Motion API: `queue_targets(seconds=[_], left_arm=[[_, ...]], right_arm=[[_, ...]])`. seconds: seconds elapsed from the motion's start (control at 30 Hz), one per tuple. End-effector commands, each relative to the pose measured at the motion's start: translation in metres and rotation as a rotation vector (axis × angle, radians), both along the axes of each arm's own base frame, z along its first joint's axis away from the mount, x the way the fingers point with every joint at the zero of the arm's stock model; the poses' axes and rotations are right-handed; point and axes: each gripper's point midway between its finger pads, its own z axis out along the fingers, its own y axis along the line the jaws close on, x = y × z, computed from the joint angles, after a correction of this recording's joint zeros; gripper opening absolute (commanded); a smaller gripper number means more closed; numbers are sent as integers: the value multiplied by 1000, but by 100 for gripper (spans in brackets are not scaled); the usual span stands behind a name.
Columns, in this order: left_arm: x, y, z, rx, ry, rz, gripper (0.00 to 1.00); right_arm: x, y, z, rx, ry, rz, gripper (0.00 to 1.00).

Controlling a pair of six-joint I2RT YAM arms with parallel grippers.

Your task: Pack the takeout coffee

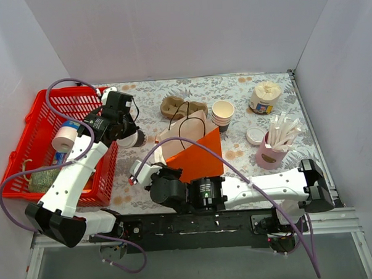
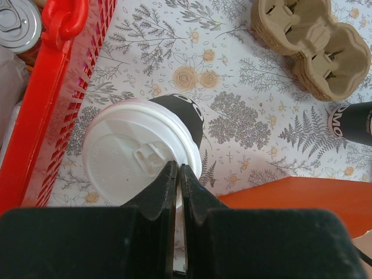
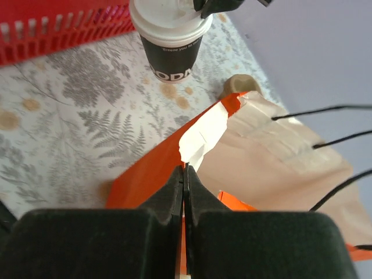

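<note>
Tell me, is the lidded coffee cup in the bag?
Out: the coffee cup is beside the red basket, apart from the orange bag, left gripper shut on its lid.

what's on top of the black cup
A white lid, with the left gripper shut on its near rim. The lid covers the cup fully, so whatever is inside cannot be seen.

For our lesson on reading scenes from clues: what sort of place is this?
Probably a mock takeout-coffee counter in a test booth with white walls: lidded coffee cup, paper bag, cardboard cup carrier.
</note>
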Motion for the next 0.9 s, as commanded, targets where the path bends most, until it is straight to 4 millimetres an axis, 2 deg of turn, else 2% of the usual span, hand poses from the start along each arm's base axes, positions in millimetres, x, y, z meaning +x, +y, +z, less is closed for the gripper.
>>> queue_targets(seconds=[0.0,0.13,0.2,0.23,0.3,0.33,0.47,0.5,0.57,0.6,0.63,0.73,0.77,0.8,0.83,0.87], left_arm=[[-3,-2,9,-43,-40,-4,0],[-5,-1,8,-47,-44,-4,0],[-5,-1,9,-49,-47,-6,0],[-5,-2,10,-51,-48,-7,0],[-5,-2,10,-54,-48,-9,0],[-5,-3,11,-55,-50,-10,0],[-5,-4,11,-68,-51,-6,0],[-5,-4,12,-72,-57,-6,0],[-5,-5,13,-76,-60,-5,0],[-4,-5,13,-78,-60,-6,0],[-4,-5,12,-78,-59,-7,0],[-4,-5,12,-74,-55,-6,0],[-4,-5,12,-75,-56,-7,0],[-4,-5,13,-75,-58,-7,0],[-4,-5,13,-77,-60,-6,0],[-4,-5,15,-76,-64,-7,0]], right_arm=[[-8,-7,11,264,225,-62,1],[-23,-8,6,402,443,-50,1],[-22,-15,-2,419,512,-77,1],[-28,-16,-3,460,597,-82,1],[-23,-28,-12,476,682,-137,1],[-29,-28,-16,506,764,-146,1],[-22,-43,-23,617,854,-226,1],[-22,-49,-16,660,858,-231,1],[-18,-52,-18,730,855,-245,1],[-17,-55,-7,768,845,-214,1],[-18,-47,1,779,800,-115,9],[-26,-42,26,733,703,79,24],[-27,-40,40,730,672,124,29],[-26,-41,43,708,650,133,34],[-24,-41,47,664,600,157,45],[-23,-43,58,647,572,168,50]])
